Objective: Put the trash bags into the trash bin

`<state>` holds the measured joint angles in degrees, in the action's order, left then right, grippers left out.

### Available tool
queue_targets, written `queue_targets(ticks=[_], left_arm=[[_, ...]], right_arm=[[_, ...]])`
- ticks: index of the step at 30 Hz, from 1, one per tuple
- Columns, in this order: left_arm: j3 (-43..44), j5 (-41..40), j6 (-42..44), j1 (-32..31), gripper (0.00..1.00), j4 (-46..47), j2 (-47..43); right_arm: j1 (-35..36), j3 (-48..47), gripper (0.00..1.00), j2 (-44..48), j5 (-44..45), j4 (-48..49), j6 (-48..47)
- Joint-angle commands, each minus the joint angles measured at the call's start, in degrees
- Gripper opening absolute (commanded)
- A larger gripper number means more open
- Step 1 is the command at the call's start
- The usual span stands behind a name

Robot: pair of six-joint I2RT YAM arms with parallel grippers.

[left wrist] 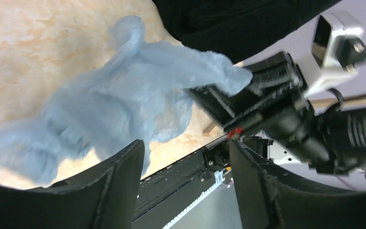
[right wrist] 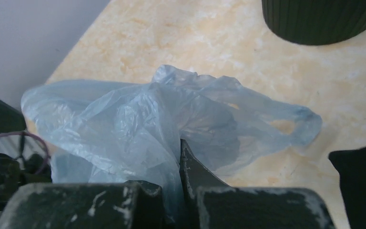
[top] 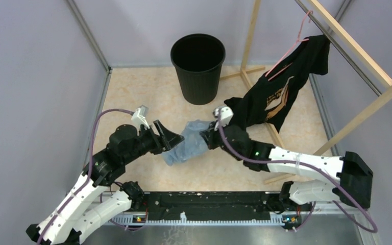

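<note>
In the overhead view we see a beige marbled surface (top: 132, 92) walled in by pale panels. A wooden rack (top: 357, 43) runs across its 2 o'clock corner. A black T-shirt (top: 280, 87) with a tan print hangs from the rack and droops toward the middle of the surface.

The trash bin (top: 198, 69), round, black and tapering to a narrower base, stands upright at 12 o'clock on the surface, its mouth open to us. In the right wrist view only its ribbed lower wall (right wrist: 314, 19) shows, at 1 o'clock.

The right arm (top: 296, 163) reaches in from 4 o'clock, and the left arm (top: 97, 173) from 8 o'clock. The two meet near the centre.

Between them is the trash bag (top: 189, 143), a crumpled, translucent pale blue film. It is outside the bin, at the bin's 6 o'clock and apart from its base. The right wrist view shows the bag (right wrist: 138, 119) bunched up, with one handle loop trailing toward 3 o'clock over the surface.

The right claw (top: 206, 138) is clenched on the bag's 3 o'clock end, and up close we see film pinched between the nearly closed jaws (right wrist: 178, 157).

The left claw (top: 167, 137) sits at the bag's 9 o'clock edge, released. Its wrist view shows the jaws (left wrist: 186, 176) spread wide with no film between them, and the bag (left wrist: 124, 105) lying beyond one finger (left wrist: 119, 181). We cannot tell whether that finger touches it.
</note>
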<state>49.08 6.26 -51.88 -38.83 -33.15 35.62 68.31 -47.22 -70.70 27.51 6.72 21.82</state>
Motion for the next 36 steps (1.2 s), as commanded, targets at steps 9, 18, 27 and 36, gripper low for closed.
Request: queue_targets(ticks=[9,18,27,36], left_arm=[[-4.72,-2.87,-1.02,-0.06,0.98,-4.68,-11.93],[-11.95,2.82,-6.48,-0.02,0.75,-3.27,-14.86],[-17.62,4.30,-8.24,-0.02,0.60,-0.76,-13.81],[-22.52,9.26,-8.27,-0.02,0.54,7.86,-9.19]], right_arm=[[-19.15,15.09,0.00,17.28,-36.90,15.82,26.95],[-22.43,17.76,0.00,22.73,-32.15,16.31,31.80],[-22.45,18.13,0.00,25.28,-30.27,14.40,29.99],[-22.43,17.69,0.00,26.98,-28.45,15.25,29.35]])
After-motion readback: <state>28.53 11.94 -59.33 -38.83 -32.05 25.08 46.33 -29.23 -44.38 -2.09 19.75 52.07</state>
